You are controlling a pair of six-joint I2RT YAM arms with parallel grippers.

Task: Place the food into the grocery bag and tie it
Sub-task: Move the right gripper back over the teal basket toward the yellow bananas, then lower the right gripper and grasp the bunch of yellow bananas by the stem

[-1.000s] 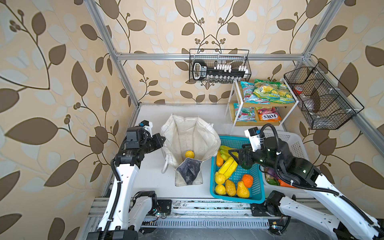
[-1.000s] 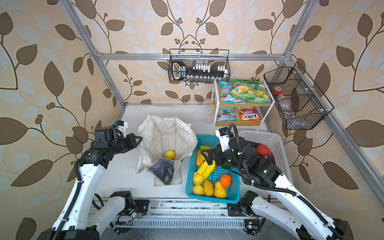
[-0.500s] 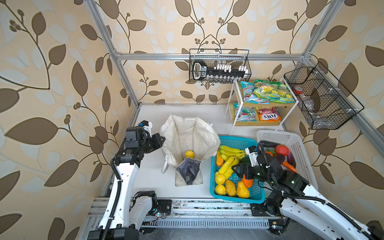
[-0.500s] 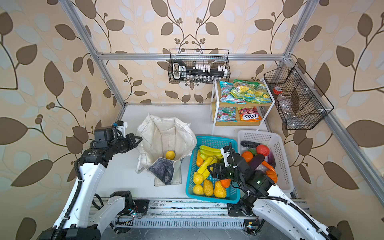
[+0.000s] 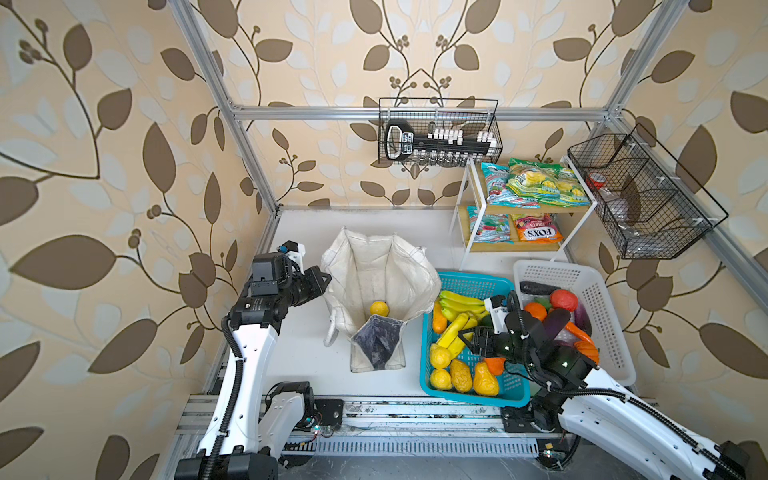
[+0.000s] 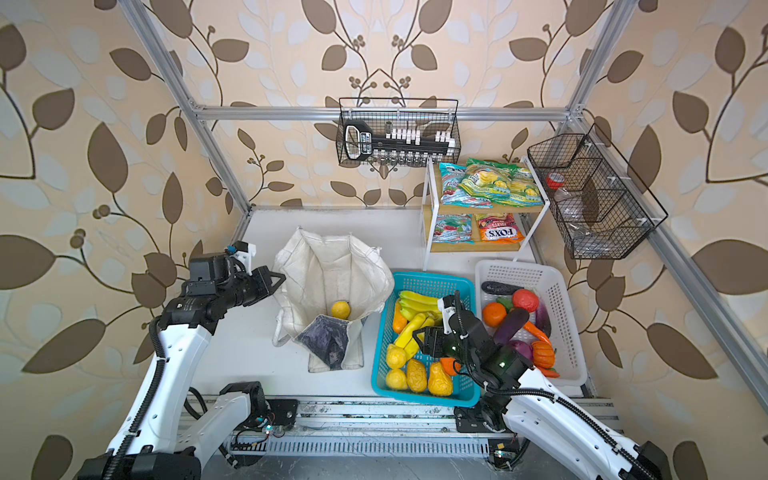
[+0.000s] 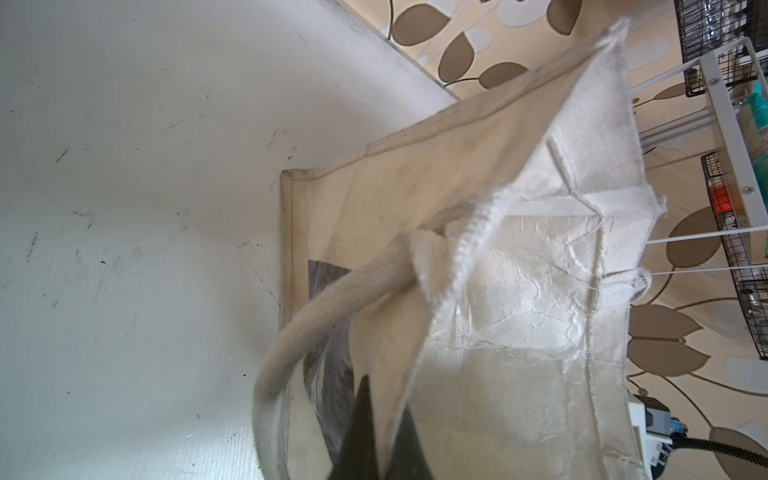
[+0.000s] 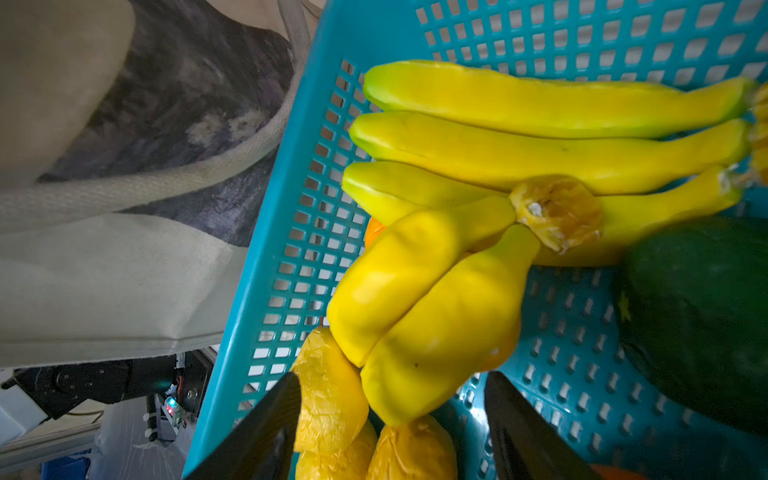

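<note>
A robot test cell dressed as a grocery corner. Silver aluminium frame bars (image 5: 311, 111) carry beige wallpaper with brown leaves (image 5: 332, 62). At right centre a white-framed two-tier rack (image 5: 515, 248) displays glossy snack packets (image 5: 536, 185), black wire baskets (image 5: 440, 129) hanging above. Lower right, a teal plastic basket (image 5: 469, 277) and a white plastic basket (image 5: 557, 274) hold plastic fruit (image 5: 485, 380); white robot arms (image 5: 249, 361) rise from a metal rail (image 5: 415, 409) along the bottom.

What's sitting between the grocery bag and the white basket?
The teal basket, holding bananas and other fruit, fills that stretch; both top views show it.
</note>
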